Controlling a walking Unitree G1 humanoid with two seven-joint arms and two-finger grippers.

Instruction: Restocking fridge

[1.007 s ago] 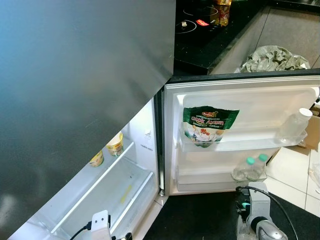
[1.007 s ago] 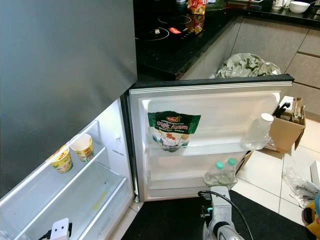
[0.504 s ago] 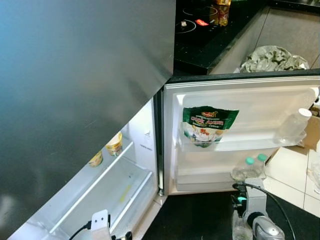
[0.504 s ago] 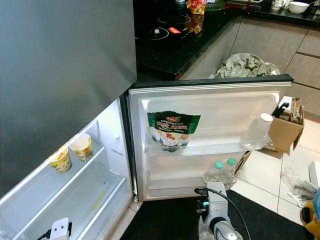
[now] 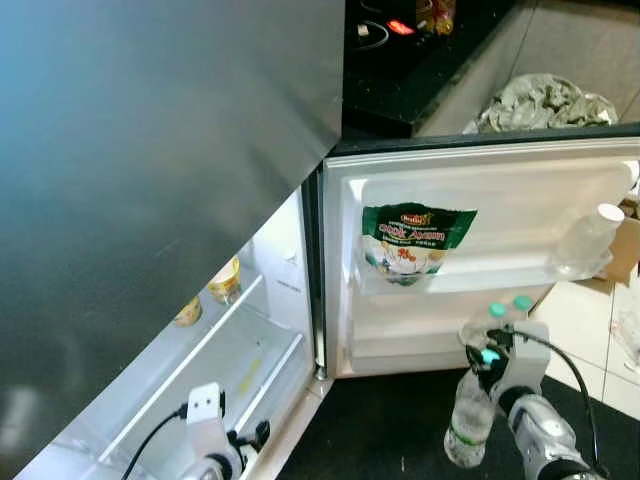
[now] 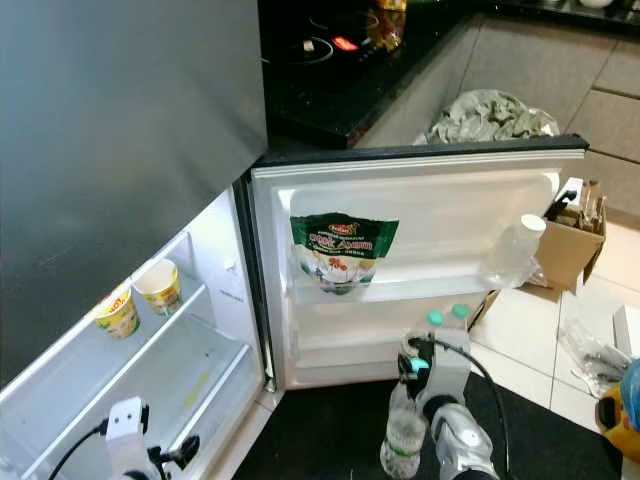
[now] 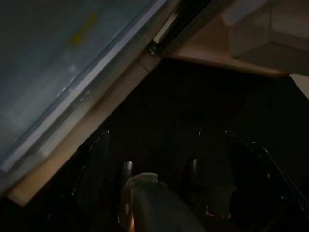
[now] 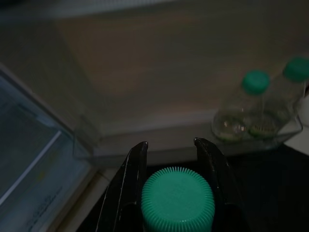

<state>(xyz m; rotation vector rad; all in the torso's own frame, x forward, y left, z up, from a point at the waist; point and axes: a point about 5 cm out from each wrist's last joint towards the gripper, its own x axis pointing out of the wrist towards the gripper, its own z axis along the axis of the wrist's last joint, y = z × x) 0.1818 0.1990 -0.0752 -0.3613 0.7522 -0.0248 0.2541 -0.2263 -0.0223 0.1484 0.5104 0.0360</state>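
Note:
My right gripper (image 8: 170, 144) is shut on the neck of a clear water bottle (image 5: 465, 420) with a green cap (image 8: 177, 198). It holds the bottle upright above the black mat, just in front of the open fridge door's lower shelf (image 5: 420, 345). Two more green-capped bottles (image 8: 251, 113) stand in that shelf at its right end. The upper door shelf holds a green pouch (image 5: 415, 240) and a clear white-capped bottle (image 5: 585, 240). My left gripper (image 6: 185, 452) hangs low and open by the fridge's bottom edge.
Two paper cups (image 6: 140, 298) stand on a glass shelf inside the fridge. The grey upper door (image 5: 150, 200) overhangs on the left. A cardboard box (image 6: 575, 240) sits on the tiled floor to the right, and a crumpled bag (image 6: 490, 115) lies behind the door.
My right gripper has risen with the bottle, up to the lower door shelf. The left arm has come up a little. The camera has tipped slightly downward.

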